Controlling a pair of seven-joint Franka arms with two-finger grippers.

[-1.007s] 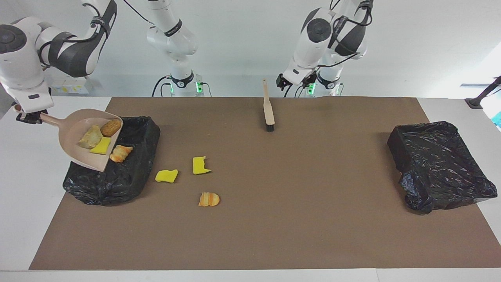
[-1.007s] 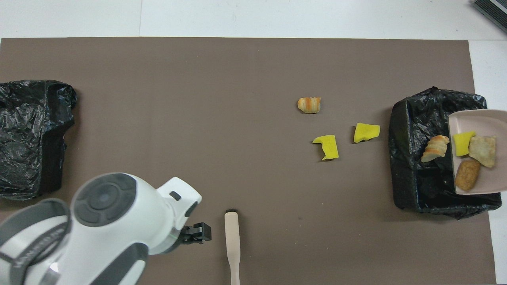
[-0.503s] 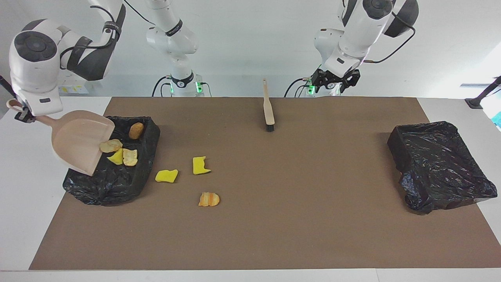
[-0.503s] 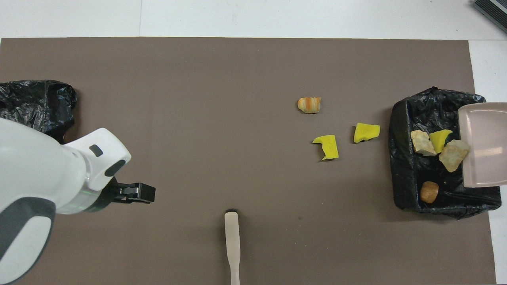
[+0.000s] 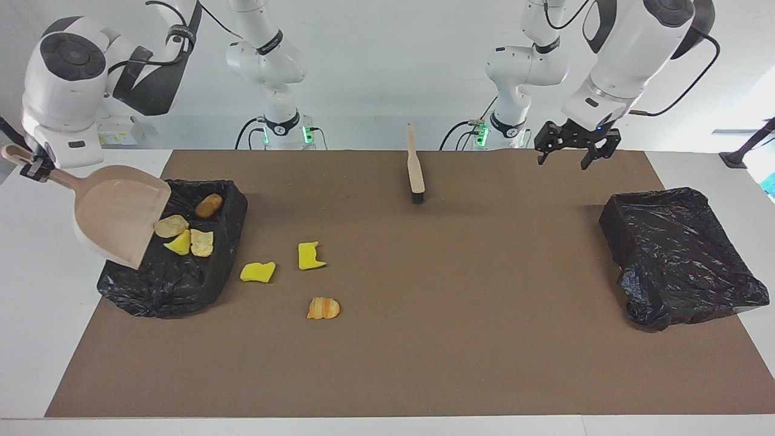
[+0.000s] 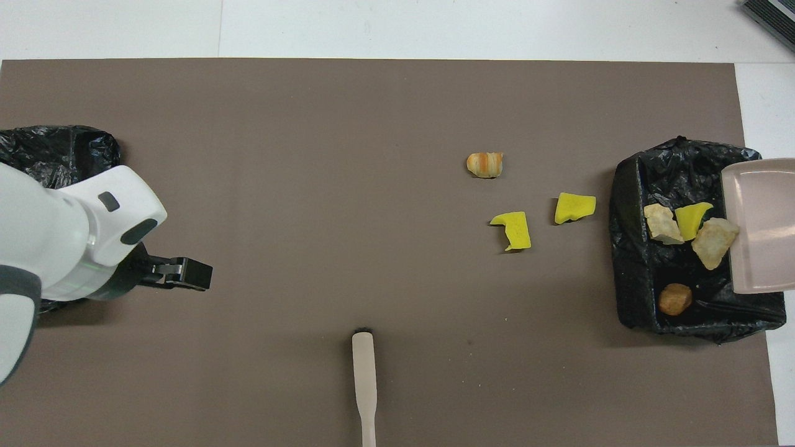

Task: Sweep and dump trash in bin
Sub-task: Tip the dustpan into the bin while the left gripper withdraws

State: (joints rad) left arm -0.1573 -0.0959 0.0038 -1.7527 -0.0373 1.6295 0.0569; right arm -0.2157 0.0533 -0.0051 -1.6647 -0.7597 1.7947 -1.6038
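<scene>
Facing view: our trash is split, four yellow and tan scraps (image 5: 184,233) in the black-lined bin (image 5: 151,290), three (image 5: 309,255) loose beside it. Right gripper (image 5: 30,169) clamps the tipped beige plastic dustpan (image 5: 115,212) for dumping; left gripper (image 5: 572,145) hangs open, empty.

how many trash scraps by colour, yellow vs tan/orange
Yellow sponge scraps: 3, one in the bin and two on the mat
Tan-orange bread lumps: 4, three in the bin and one on the mat
Total: 7
</scene>
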